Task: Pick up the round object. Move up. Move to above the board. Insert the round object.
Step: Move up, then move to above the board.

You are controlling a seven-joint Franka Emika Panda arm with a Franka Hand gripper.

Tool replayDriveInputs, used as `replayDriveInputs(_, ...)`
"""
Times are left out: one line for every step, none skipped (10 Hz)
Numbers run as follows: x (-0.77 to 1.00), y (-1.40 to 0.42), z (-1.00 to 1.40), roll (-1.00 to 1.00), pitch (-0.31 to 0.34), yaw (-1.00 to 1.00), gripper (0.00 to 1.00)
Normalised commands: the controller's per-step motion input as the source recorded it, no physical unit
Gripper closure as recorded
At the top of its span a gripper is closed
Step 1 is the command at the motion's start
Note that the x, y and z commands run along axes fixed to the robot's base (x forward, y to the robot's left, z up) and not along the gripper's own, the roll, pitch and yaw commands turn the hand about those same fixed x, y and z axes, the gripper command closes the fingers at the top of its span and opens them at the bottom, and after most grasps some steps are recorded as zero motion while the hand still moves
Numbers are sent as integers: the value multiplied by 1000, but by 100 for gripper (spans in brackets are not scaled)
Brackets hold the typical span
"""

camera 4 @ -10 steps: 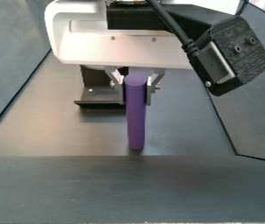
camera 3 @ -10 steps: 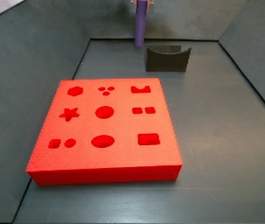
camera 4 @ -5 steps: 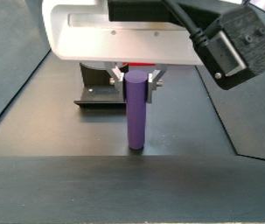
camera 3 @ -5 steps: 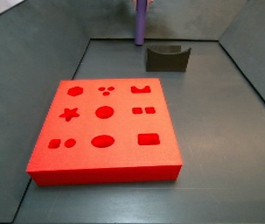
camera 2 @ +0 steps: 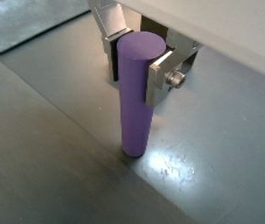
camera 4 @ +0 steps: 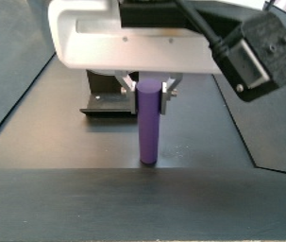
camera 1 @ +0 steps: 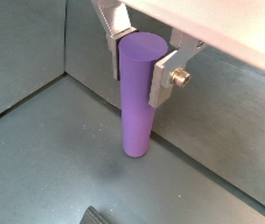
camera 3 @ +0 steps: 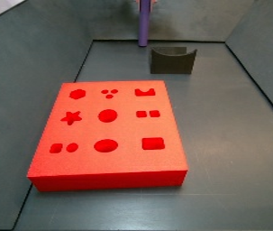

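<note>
Peg shifted slightly, pincer (camera 4: 149,87) clamps upright peg (camera 4: 148,123)

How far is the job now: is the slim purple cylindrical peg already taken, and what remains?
Done: the gripper at the far wall has shut on the slim purple cylindrical peg. In hand: lifting it. Left: carrying it above the flat red board and inserting it into a round cut-out.

Gripper (camera 3: 145,3) cut off by the top edge in a side view; only the lower round object (camera 3: 143,27) shows there. Board (camera 3: 107,132) not in either wrist view. Peg top (camera 4: 148,87) tucked under the white gripper body (camera 4: 132,43). Fixture (camera 4: 108,100) partly behind the peg. Peg-tip-to-floor contact: can't tell.
</note>
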Motion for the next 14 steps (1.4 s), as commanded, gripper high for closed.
replayDriveInputs(0,0,833,0,0,0,100)
replayDriveInputs(28,-46,729,18,3,27,100)
replayDriveInputs(10,-27,586,37,33,30,100)
replayDriveInputs(3,-14,421,58,59,29,100)
replayDriveInputs(4,-15,206,76,92,26,100)
replayDriveInputs(98,-1000,367,-108,34,-150,100)
replayDriveInputs(88,-1000,346,-98,32,-125,100)
replayDriveInputs(64,-1000,342,-74,34,-97,100)
replayDriveInputs(30,-879,250,-5,25,-47,100)
replayDriveInputs(18,-743,189,24,20,-33,100)
replayDriveInputs(-18,-401,107,68,29,-2,100)
replayDriveInputs(-29,-194,66,83,33,11,100)
replayDriveInputs(-134,-1000,376,283,287,365,100)
replayDriveInputs(-133,-1000,375,272,277,345,100)
